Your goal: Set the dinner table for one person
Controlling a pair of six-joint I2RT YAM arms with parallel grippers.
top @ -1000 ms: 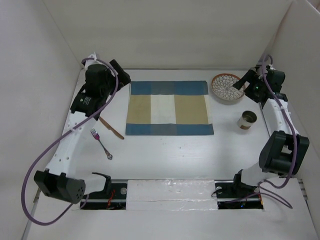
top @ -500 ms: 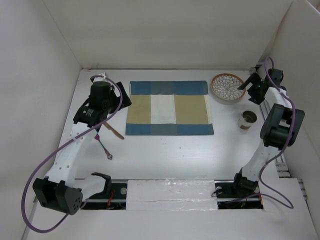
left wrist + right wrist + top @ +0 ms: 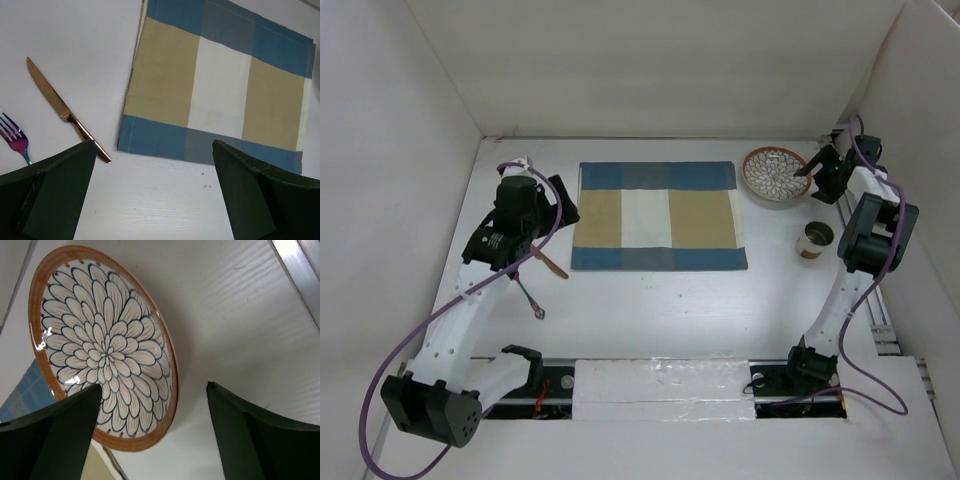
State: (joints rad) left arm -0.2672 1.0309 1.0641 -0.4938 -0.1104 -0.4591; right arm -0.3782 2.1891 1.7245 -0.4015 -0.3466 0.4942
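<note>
On the white dinner table (image 3: 650, 300) lies a blue-and-beige checked placemat (image 3: 658, 215), also in the left wrist view (image 3: 215, 85). A copper knife (image 3: 552, 262) and an iridescent fork (image 3: 530, 296) lie left of it; both show in the left wrist view, knife (image 3: 65, 112), fork (image 3: 15, 140). A flower-patterned plate with a brown rim (image 3: 775, 176) sits at the far right. My left gripper (image 3: 560, 200) is open and empty above the mat's left edge. My right gripper (image 3: 155, 405) is open, its jaws astride the plate's (image 3: 102, 347) near rim, not touching it.
A small metal cup (image 3: 814, 239) stands in front of the plate beside the right arm. White walls enclose the table on the left, back and right. A rail runs along the right edge (image 3: 880, 310).
My left gripper has moved nearer and slightly down over the knife and mat edge. My right arm has folded and its gripper has closed in on the plate's right rim.
</note>
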